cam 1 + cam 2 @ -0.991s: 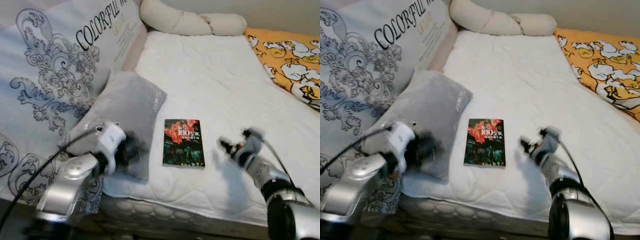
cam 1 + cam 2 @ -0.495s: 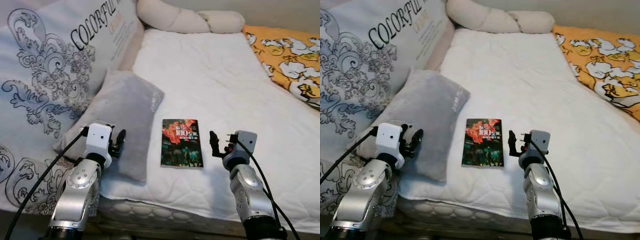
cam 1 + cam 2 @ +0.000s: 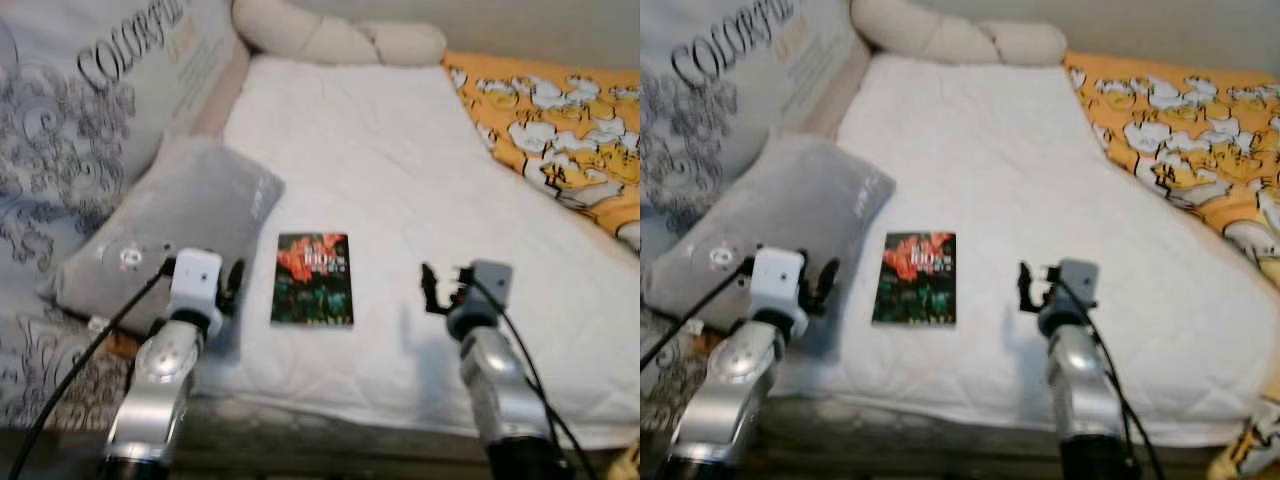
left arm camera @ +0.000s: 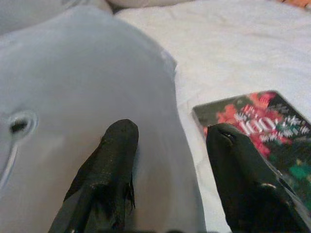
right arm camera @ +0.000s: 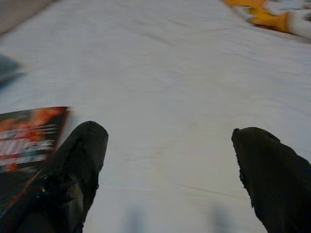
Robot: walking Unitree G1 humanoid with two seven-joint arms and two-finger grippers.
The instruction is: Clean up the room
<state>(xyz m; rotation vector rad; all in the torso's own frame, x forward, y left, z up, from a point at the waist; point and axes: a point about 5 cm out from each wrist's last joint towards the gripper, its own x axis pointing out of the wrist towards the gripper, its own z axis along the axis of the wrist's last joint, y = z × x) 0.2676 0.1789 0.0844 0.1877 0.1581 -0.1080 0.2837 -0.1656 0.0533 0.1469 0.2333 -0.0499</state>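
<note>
Both arms forward, jaws apart.

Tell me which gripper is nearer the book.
Left. The left gripper hangs over the grey pillow's edge, just beside the book; the right gripper hovers over bare white bedding, farther off on the other side.

Two silver jointed arms, each carrying a white camera block (black cable trailing back) and black-fingered tools: left tool point(image 3: 232, 283), right tool point(image 3: 432, 288).
</note>
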